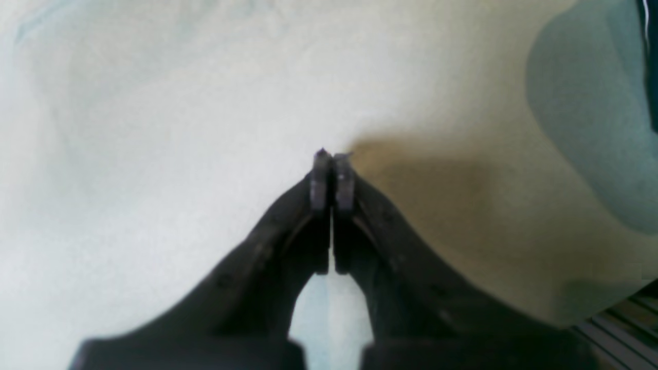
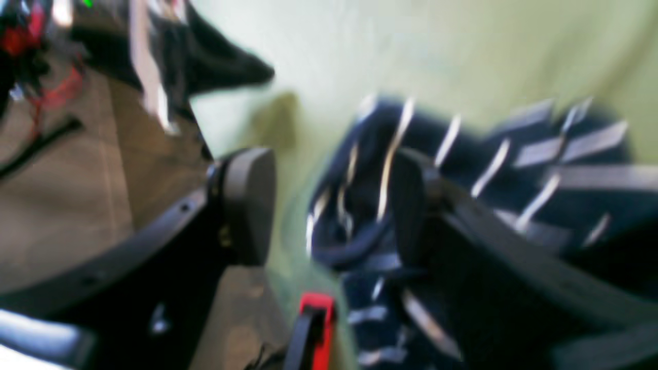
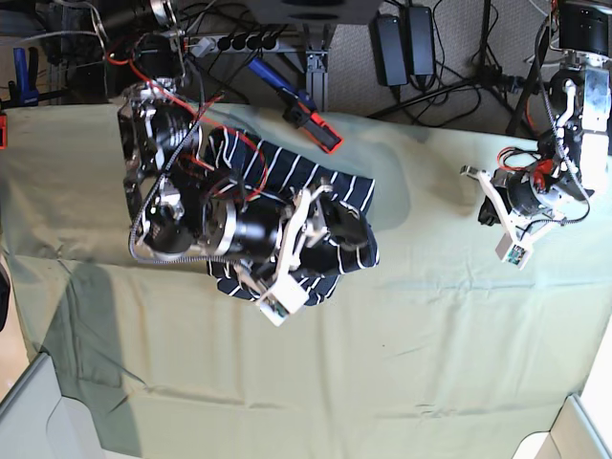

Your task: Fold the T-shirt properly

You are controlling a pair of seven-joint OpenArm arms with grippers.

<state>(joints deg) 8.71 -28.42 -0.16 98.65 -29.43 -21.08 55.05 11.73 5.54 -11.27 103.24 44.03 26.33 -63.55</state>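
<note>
The T-shirt [image 3: 287, 182], dark navy with thin white stripes, lies bunched up on the pale green cloth [image 3: 430, 335] at the left middle of the base view. My right gripper [image 3: 346, 229] hangs over the shirt's right part. In the right wrist view the right gripper [image 2: 329, 205] is open, with a crumpled fold of the shirt [image 2: 462, 169] between and beside its fingers. My left gripper [image 3: 486, 208] is far to the right, apart from the shirt. In the left wrist view the left gripper [image 1: 331, 156] is shut and empty, well above bare green cloth.
A blue clamp with red tips [image 3: 306, 115] lies at the cloth's back edge, and shows in the right wrist view [image 2: 316, 313]. Cables and power supplies [image 3: 402, 48] sit behind the table. Grey bins stand at the front corners [image 3: 29, 406].
</note>
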